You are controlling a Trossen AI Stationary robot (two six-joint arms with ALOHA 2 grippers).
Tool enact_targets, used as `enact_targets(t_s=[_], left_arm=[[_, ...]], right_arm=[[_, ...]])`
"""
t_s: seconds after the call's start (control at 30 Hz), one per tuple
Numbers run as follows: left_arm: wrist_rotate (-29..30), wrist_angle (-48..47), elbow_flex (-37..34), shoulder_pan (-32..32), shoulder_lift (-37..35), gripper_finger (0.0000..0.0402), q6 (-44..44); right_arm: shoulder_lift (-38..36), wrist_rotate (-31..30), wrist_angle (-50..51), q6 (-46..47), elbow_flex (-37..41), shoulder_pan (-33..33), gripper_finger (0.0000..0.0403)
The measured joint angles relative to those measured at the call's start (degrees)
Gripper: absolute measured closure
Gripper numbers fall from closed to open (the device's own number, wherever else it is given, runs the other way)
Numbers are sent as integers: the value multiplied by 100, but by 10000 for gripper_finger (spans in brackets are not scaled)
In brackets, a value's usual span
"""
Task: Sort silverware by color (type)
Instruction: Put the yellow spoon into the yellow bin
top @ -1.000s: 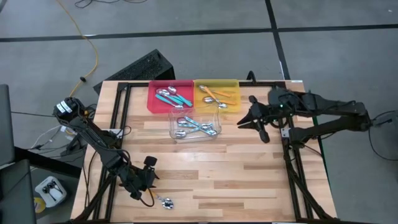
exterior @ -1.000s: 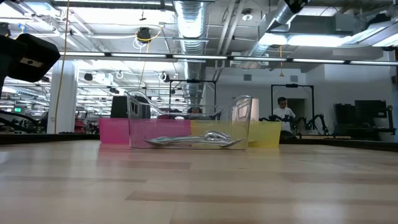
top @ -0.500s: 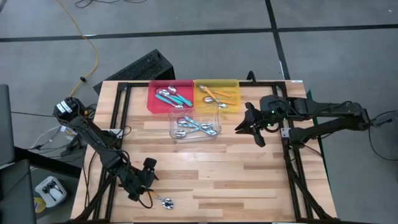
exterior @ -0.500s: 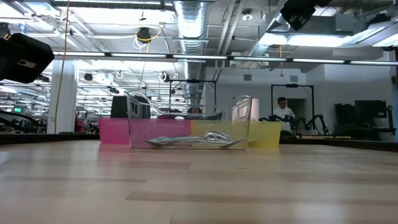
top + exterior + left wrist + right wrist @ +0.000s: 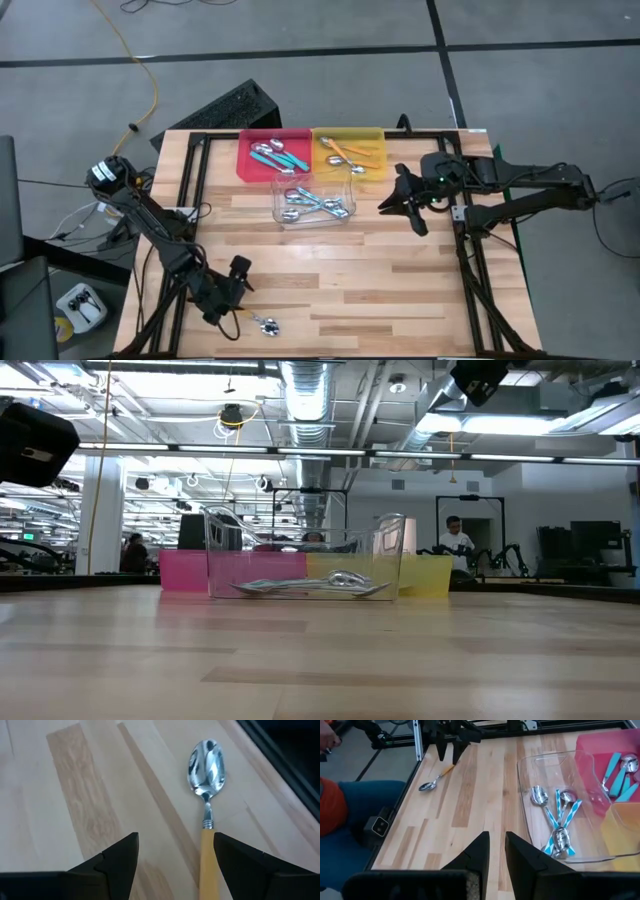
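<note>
An orange-handled spoon (image 5: 264, 323) lies flat on the wood by the table's near edge, bowl up, also plain in the left wrist view (image 5: 206, 780). My left gripper (image 5: 232, 305) is open right above it; its handle (image 5: 207, 862) runs close along the inner side of one finger, and I cannot tell whether they touch. My right gripper (image 5: 395, 200) hovers right of the clear tray (image 5: 312, 200), open by a narrow gap (image 5: 497, 845). Teal spoons (image 5: 275, 155) lie in the red tray, orange ones (image 5: 345, 152) in the yellow tray, pale blue ones (image 5: 557, 820) in the clear tray.
The red tray (image 5: 247, 165) and the yellow tray (image 5: 375, 135) sit side by side at the far edge, the clear tray just in front of them. Black frame rails (image 5: 190, 190) run along both table sides. A person's legs (image 5: 350, 815) show beyond the table's near left corner.
My right gripper has moved down a little, staying beside the clear tray, then held still. The spoon by the near edge has stayed where it was.
</note>
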State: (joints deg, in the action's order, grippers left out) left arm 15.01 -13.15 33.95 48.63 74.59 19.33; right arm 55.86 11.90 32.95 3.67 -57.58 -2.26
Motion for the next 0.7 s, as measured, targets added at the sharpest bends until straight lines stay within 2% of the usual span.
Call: enact_targets(t_s=[0.33, 0.7], left_arm=[[328, 159, 0, 281, 68, 158, 154], [478, 841, 0, 478, 552, 158, 278]], right_arm=[[201, 0, -2, 88, -7, 0, 316], [422, -2, -4, 97, -7, 0, 316]])
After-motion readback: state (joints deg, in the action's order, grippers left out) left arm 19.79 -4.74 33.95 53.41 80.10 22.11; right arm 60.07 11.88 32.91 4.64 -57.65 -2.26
